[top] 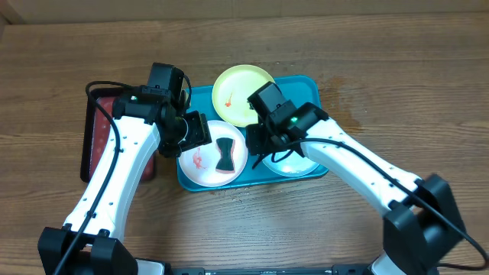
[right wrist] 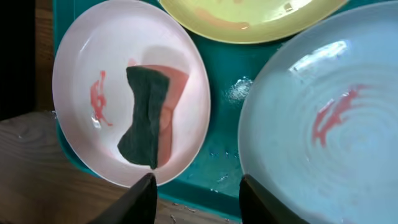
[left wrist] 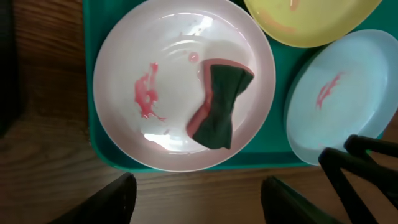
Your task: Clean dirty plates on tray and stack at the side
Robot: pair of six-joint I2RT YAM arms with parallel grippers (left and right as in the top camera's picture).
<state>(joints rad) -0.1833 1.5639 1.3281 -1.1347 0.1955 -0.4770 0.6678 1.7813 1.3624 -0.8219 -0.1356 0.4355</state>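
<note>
Left gripper: jaws wide, empty, over the white plate on the tray. Right gripper: narrower gap, empty, above the middle of the tray. On the tray, white plate left, red smear, dark green sponge lying on it. Pale blue plate right, smeared. Yellow-green plate farthest, overhanging the far rim. Dark red tray off left.
</note>
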